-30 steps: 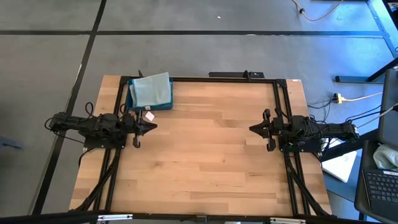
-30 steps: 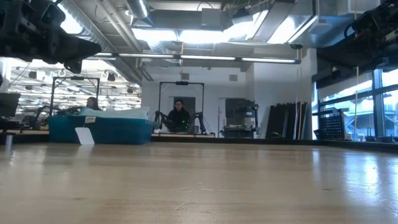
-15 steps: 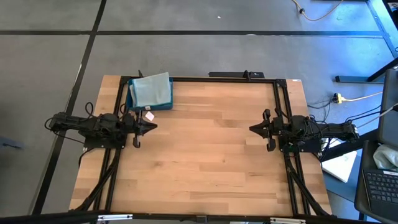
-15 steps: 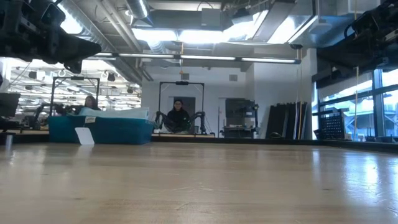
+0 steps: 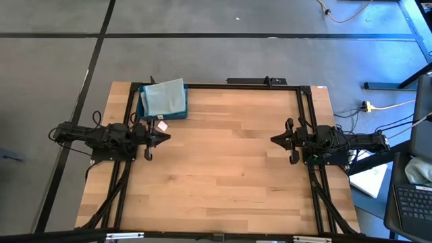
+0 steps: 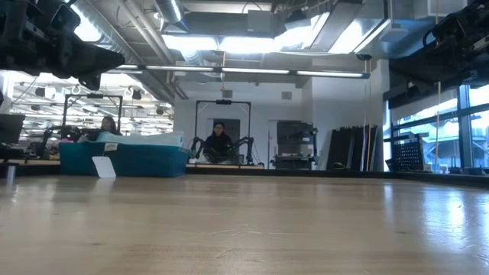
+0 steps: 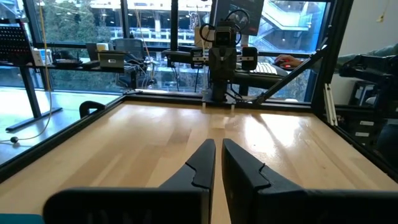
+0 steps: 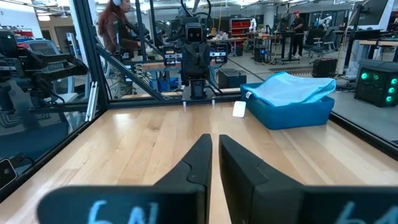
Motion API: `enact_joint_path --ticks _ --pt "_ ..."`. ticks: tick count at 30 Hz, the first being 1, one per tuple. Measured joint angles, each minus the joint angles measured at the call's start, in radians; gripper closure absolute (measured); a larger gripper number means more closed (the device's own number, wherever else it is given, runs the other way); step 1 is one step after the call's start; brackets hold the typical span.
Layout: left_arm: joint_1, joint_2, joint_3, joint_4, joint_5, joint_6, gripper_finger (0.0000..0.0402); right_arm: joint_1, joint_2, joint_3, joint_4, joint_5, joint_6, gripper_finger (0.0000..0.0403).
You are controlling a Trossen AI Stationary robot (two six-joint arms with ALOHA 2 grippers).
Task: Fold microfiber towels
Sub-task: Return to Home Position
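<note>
left gripper [image 5: 164, 137] at left side of table [image 5: 223, 175], jaws nearly together, empty | right gripper [image 5: 273, 140] opposite, same | pale blue towel [image 5: 164, 98] lies on top in blue bin [image 5: 141, 108], far-left corner | soft, light, limp; probably best pinched at a corner

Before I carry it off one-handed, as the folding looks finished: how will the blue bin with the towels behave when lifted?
The blue bin should hold its shape: its walls look straight and rigid. The towels mound above its rim and look limp, so the top one may slide off if tilted. Likely light, since only cloth shows inside.
</note>
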Motion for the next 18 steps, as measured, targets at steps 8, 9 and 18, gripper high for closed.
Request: enact_joint_path --ticks 8,9,18 --pt "0.000 0.000 0.000 0.000 0.000 0.000 0.0396 0.000 0.000 0.000 0.000 0.000 0.000 0.0370" --pt "0.000 0.000 0.000 0.000 0.000 0.000 0.0398 0.000 0.000 0.000 0.000 0.000 0.000 0.0370" --pt "0.000 0.000 0.000 0.000 0.000 0.000 0.0391 0.000 0.000 0.000 0.000 0.000 0.000 0.0370"
